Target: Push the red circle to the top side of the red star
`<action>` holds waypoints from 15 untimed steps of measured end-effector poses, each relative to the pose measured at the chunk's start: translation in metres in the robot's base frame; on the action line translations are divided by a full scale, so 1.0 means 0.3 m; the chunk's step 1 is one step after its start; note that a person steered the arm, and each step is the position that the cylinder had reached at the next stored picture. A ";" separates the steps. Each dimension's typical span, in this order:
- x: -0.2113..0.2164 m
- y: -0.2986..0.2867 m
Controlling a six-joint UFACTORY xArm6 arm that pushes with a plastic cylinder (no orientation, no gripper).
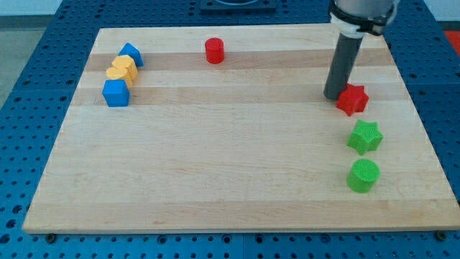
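light: bright, even, from overhead | shadows: short and soft under each block, small dark patch at my tip [333, 96] | glare: faint sheen on wooden board [215, 158] | focus: sharp throughout, edges undistorted

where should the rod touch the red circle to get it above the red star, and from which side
No grip here, only a push. Press my tip against the red circle's curved wall on the view's left, low down, and drive toward the view's right. The red star sits far right and slightly lower, so the circle probably needs mostly sideways travel. My tip now stands beside the star, at its left.
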State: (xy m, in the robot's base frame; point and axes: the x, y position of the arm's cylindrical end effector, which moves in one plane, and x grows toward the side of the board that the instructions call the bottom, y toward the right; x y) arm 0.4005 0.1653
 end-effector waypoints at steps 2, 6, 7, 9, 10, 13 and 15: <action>-0.062 -0.389; -0.454 -0.458; -0.415 -0.153; -0.417 -0.085; -0.395 -0.291; -0.156 -0.008; -0.211 -0.175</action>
State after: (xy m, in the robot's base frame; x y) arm 0.3371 0.1129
